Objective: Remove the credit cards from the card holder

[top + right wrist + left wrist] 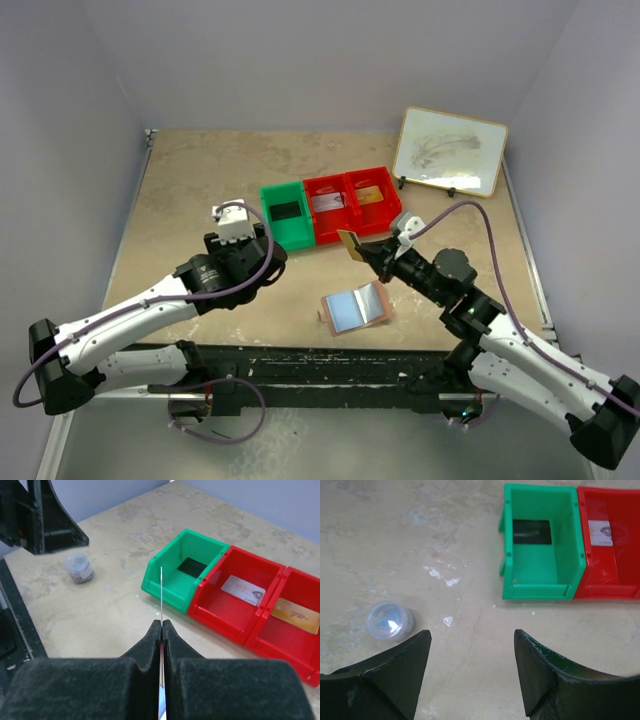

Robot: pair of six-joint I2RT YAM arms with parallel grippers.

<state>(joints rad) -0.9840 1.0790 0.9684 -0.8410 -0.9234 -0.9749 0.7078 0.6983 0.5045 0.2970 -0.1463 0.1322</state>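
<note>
Pinched edge-on in the clamped right gripper [161, 626], a credit card [161, 591] hangs near the bins [225, 622], which already hold a black card [532, 531], a white-grey card [243, 590] and a gold card [295, 615]. Card holder [355, 308] lies open on the table [200, 190], apparently emptied; left gripper [472, 665] gapes, holding nothing.

no readable text anywhere. white-grey card [243, 590] in the middle red bin [212, 587] has a dark printed mark, too blurry to read. gold card [295, 615] has a faint squiggle, illegible. whiteboard [449, 150] shows only smudges.
</note>
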